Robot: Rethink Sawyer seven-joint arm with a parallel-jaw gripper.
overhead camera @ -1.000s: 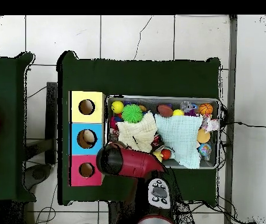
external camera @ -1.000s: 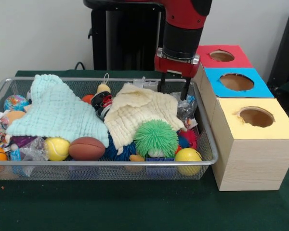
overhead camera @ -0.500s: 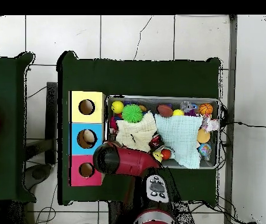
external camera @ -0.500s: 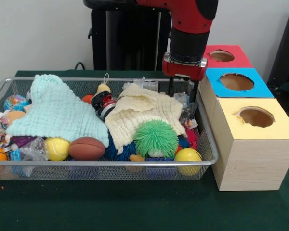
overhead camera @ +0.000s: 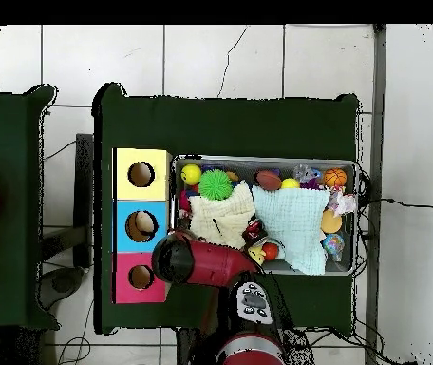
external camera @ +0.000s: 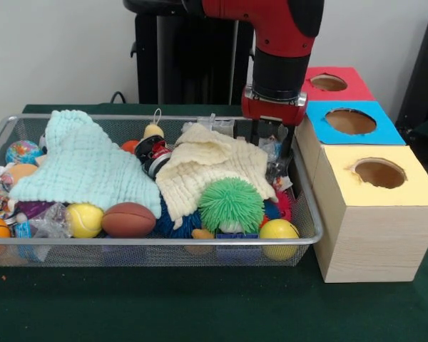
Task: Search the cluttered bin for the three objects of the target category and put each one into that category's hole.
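Red arm, black wrist section.

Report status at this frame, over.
Hand open, empty, low over the bin's corner by the boxes. Cream cloth and mint cloth cover much clutter.

Gripper shifted toward the bin's box-side corner, still holding nothing between its fingers.

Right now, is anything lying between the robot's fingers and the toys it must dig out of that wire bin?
Yes. A cream cloth lies over the toys just beside the fingers, and a mint-green cloth covers more at the bin's other end. Anything under them is hidden. The box holes look uncovered.
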